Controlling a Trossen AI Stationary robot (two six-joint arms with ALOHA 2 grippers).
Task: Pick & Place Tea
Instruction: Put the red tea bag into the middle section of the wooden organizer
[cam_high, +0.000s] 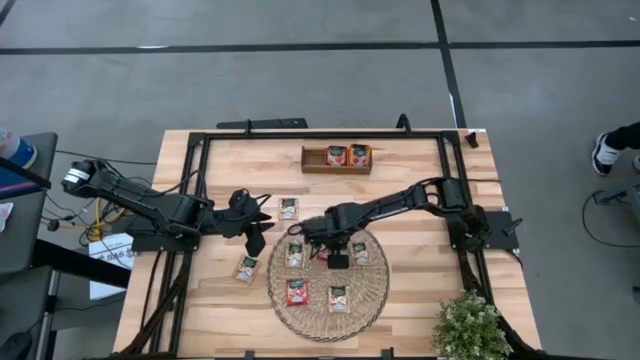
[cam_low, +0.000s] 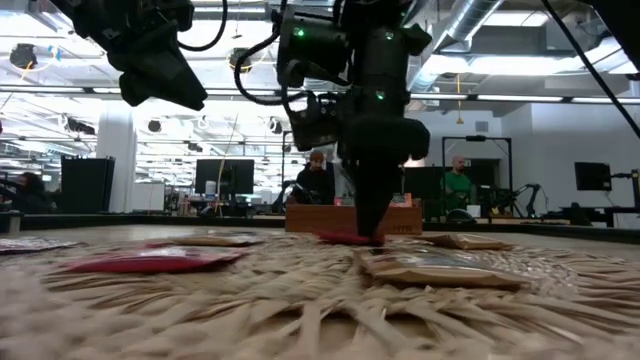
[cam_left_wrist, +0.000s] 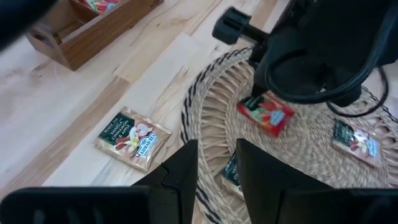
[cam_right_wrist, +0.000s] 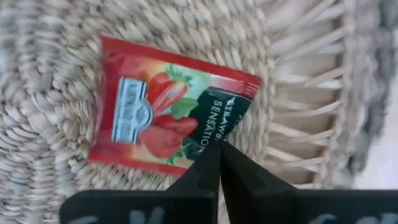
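1. High view: A round woven mat (cam_high: 328, 285) lies at the table's (cam_high: 400, 200) near edge. Tea sachets rest flat on it, among them a red one (cam_high: 297, 291) and a cream one (cam_high: 340, 298); two more cream sachets (cam_high: 289, 208) lie on bare wood beside the mat. A wooden tray (cam_high: 337, 159) farther back holds two red sachets. The right gripper (cam_high: 337, 256) reaches in from the right, bent down over the mat's far part. The left gripper (cam_high: 256, 240) hangs beside the mat's left edge.

2. Low view: The right gripper (cam_low: 372, 236) stands vertical, its tip touching a red strawberry sachet (cam_low: 345, 238) on the weave. The left gripper's housing hangs at upper left, off the table.

3. Left wrist view: The left fingers (cam_left_wrist: 186, 171) stand apart, holding nothing. The strawberry sachet (cam_left_wrist: 265, 114) lies tilted under the right arm.

4. Right wrist view: The strawberry sachet (cam_right_wrist: 165, 106) lies flat, its dark green band toward the right gripper (cam_right_wrist: 219, 155), whose fingers are pressed together, pinching that band's edge.
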